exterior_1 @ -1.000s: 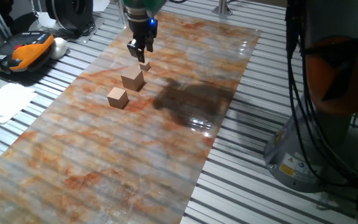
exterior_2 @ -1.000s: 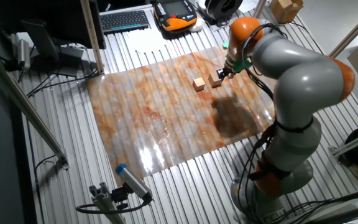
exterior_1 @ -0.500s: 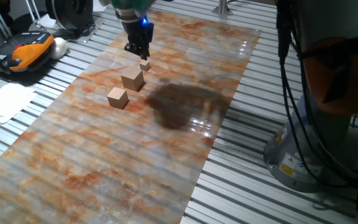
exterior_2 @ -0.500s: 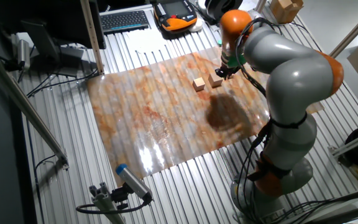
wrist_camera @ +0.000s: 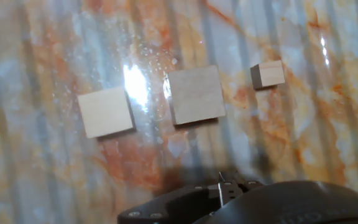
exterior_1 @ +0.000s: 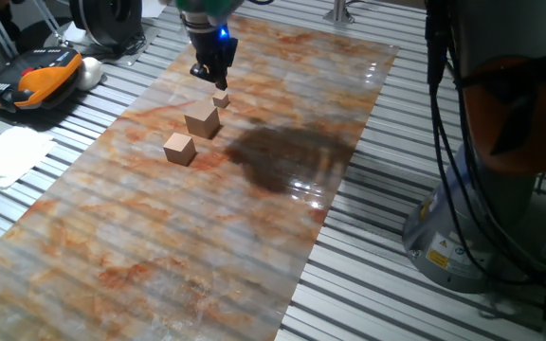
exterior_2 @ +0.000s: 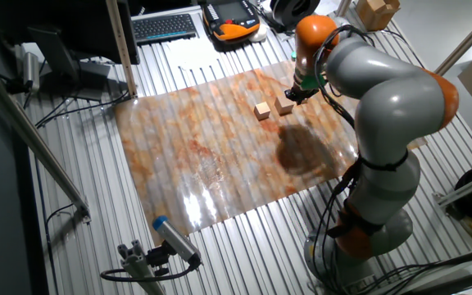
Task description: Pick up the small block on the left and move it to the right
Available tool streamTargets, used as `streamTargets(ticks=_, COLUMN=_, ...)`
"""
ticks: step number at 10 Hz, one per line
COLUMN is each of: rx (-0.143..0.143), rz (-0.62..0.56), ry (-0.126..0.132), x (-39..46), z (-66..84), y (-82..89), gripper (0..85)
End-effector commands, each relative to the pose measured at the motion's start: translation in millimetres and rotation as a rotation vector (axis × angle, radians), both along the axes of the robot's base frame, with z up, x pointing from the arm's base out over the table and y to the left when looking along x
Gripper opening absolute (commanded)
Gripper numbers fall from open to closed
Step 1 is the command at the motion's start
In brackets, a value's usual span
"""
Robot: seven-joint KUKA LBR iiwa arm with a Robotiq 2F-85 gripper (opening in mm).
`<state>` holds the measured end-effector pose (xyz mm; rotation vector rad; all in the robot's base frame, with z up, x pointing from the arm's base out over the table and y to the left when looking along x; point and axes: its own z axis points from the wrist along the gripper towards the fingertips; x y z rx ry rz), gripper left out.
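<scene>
Gripper (exterior_1: 208, 74), jaw state unclear, hovers at upper centre well above the small block (exterior_1: 221, 98); the large cube (exterior_1: 202, 120) sits close beside it, risking a knock

Matt wood small block (wrist_camera: 268, 74) — (glossy mat (wrist_camera: 303, 137))

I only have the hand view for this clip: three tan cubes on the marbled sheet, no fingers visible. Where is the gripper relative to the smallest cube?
Observer: In one fixed view the gripper hangs well above and behind the small block, not touching it.
Operator: Is anything held?
Observer: Nothing shows between the fingers; all three cubes sit on the sheet. Whether the jaws are open is too small to tell.
Operator: How are the cubes arranged?
Observer: A diagonal row: small block, then the largest cube, then the medium cube nearest that camera.
</scene>
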<state>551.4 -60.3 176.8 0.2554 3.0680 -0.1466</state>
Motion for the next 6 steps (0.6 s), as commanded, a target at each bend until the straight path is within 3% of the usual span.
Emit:
streamTargets(ticks=1, rx=0.008, rz=0.016, ry=-0.037, x=0.0, z=-0.3, y=0.0, gripper=0.0)
streamTargets(ticks=2, rx=0.032, rz=0.0, ry=-0.037, x=0.0, z=-0.3, y=0.0, gripper=0.0)
streamTargets(ticks=6, rx=-0.005, rz=-0.005, ry=-0.01, x=0.0, z=-0.3, y=0.0, gripper=0.0)
